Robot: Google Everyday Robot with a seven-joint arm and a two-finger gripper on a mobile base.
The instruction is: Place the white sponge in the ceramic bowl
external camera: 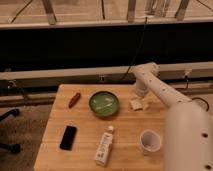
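Note:
The white sponge (136, 104) is a small cream block lying on the wooden table just right of the ceramic bowl (104, 104). The bowl is green, glossy and round, and stands at the table's middle back. My gripper (140, 92) hangs from the white arm just above and slightly behind the sponge, near the table's back right part. I cannot tell whether it touches the sponge.
A white cup (150, 141) stands at the front right. A white bottle (104, 146) lies at the front middle, a black phone (68, 137) at the front left, and a small red-brown item (74, 99) left of the bowl. My arm (185, 130) covers the table's right edge.

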